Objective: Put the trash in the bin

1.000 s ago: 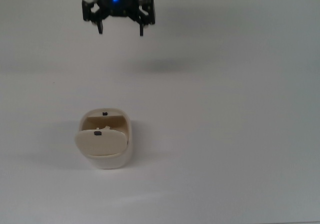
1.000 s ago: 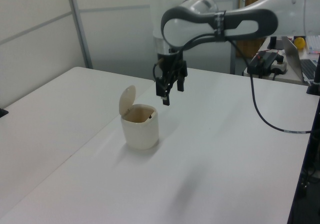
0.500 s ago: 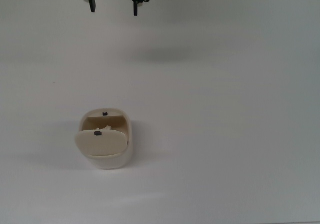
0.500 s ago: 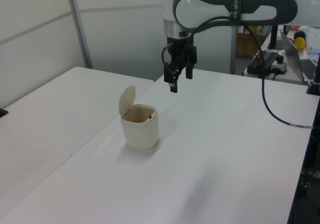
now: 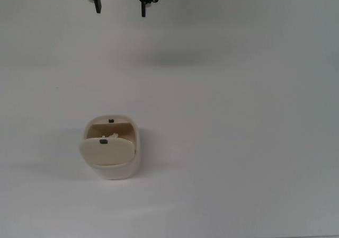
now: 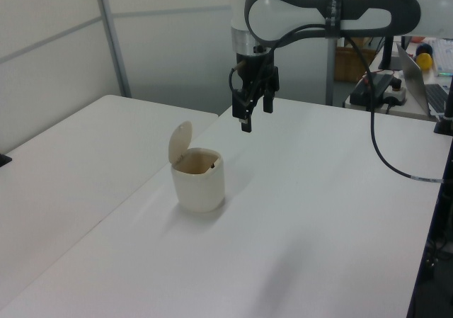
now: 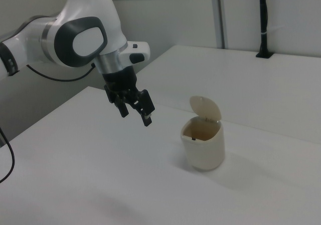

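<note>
Hand (image 6: 253,114) spread wide and empty, raised well clear of the open-lidded bin (image 6: 199,182) on the desk (image 6: 318,219); trash not visible on the desk, likely already inside, so best to retreat upward without brushing the lid (image 6: 180,142).

white table (image 6: 318,212), laptop (image 6: 433,84) and yellow ball (image 6: 424,60)
</note>
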